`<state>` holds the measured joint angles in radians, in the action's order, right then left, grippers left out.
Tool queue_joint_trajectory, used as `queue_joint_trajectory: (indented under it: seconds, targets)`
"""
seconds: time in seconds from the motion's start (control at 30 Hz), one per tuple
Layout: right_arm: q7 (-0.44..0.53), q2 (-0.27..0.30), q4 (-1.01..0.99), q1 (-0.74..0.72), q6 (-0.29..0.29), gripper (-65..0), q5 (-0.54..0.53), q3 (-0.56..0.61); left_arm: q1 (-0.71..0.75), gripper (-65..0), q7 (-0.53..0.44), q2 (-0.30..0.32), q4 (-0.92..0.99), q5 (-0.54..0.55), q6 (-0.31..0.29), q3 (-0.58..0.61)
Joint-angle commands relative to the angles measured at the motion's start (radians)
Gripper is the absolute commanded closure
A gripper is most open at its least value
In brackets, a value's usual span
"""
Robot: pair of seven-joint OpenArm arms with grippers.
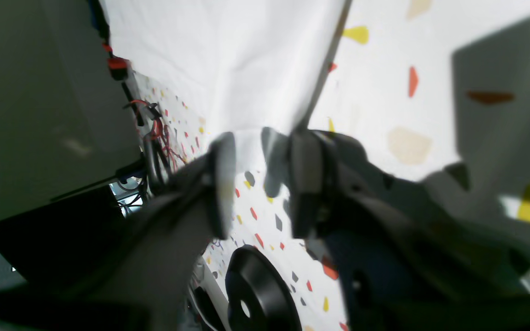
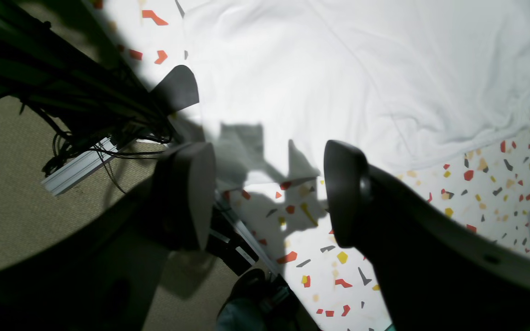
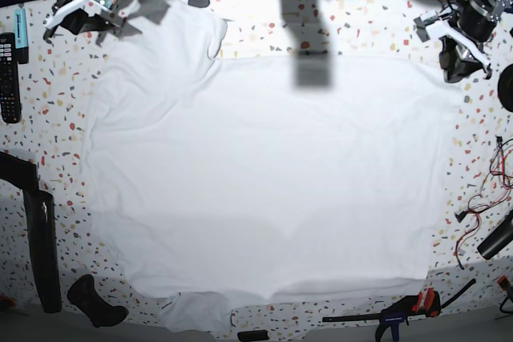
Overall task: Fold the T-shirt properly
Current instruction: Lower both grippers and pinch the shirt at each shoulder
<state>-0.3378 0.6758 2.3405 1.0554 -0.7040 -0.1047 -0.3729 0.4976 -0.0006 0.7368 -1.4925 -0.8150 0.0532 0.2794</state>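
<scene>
You have the T-shirt (image 3: 264,174) spread flat over most of the speckled tabletop (image 3: 473,158), one sleeve at the far left, another at the near left edge. Left gripper (image 1: 265,184) sits at the shirt's far right corner; jaws part-way apart astride the cloth edge, whether they pinch it you cannot tell. Right gripper (image 2: 265,193) hovers at the far left corner, jaws wide, holding nothing. A remote (image 3: 8,78) lies left; a clamp (image 3: 401,314) near right.
</scene>
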Motion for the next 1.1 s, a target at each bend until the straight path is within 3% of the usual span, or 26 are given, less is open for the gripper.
queue_joint_trajectory:
  seconds: [0.0, 0.07, 0.33, 0.47, 0.67, 0.8, 0.9, 1.07]
  targets:
    - [0.016, 0.008, 0.016, 0.008, 0.006, -37.2, -0.004, -0.006, -0.004, -10.6, -0.018, -0.007, -0.001, 0.011, 0.011, 0.005]
    - [0.016, 0.008, 0.016, 0.008, 0.006, -37.2, -0.004, -0.006, -0.005, -0.6, -0.011, -0.002, -0.002, 0.011, 0.011, 0.005]
    - [0.016, 0.008, 0.016, 0.008, 0.006, -37.2, -0.004, -0.006, -0.002, 0.0, -0.002, 0.041, -0.029, 0.012, 0.011, 0.005]
    - [0.015, 0.008, 0.016, 0.008, 0.006, -37.2, -0.001, -0.006, 0.002, 0.0, 0.047, 0.042, -0.056, 0.017, 0.011, 0.005]
    - [-0.113, 0.009, 0.016, 0.008, 0.006, -37.2, 0.184, 0.018, 0.004, 0.0, 0.06, 0.042, -0.124, 0.115, 0.01, 0.005]
    - [-0.103, 0.009, 0.016, 0.003, 0.011, -37.2, 0.301, 0.119, 0.004, 0.0, 0.06, 0.042, -0.154, 0.117, 0.01, 0.005]
    - [-0.1, 0.008, 0.016, -0.028, 0.045, -37.1, 0.404, 0.24, 0.004, 0.0, 0.06, 0.042, -0.159, 0.117, 0.01, 0.005]
    - [-0.115, 0.008, -0.024, -0.126, 0.156, -37.1, 0.537, 0.437, 0.004, 0.0, 0.061, 0.042, -0.159, 0.117, 0.01, 0.005]
